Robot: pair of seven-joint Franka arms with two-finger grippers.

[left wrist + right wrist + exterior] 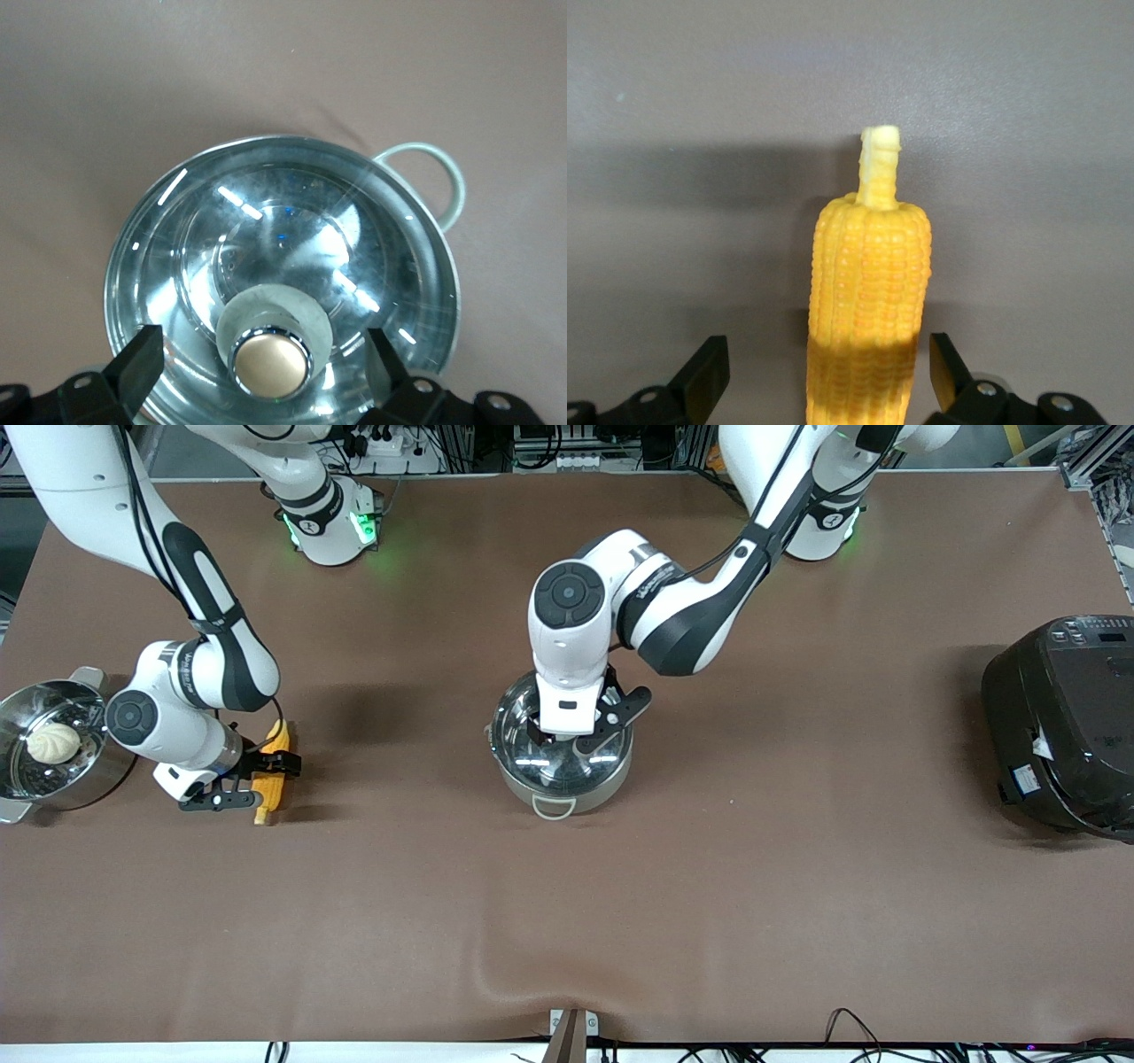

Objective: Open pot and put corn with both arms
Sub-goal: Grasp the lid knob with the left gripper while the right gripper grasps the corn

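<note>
Left end effector spread wide over the lidded pot at mid-worktop, straddling the knob without contact. Right end effector likewise spread, straddling the corn lying near the right arm's end, gripping nothing.

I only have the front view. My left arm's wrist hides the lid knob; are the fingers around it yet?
Observer: In the left wrist view, the left gripper is open, one finger each side of the copper knob, neither touching.
Operator: Lid seated?
Observer: Yes, the glass lid sits level inside the rim of the pot.
Operator: And the right side?
Observer: The right gripper is open, fingers straddling the corn, a gap showing each side.
Operator: Which way does it lie?
Observer: Its stalk stub points away from the wrist camera.
</note>
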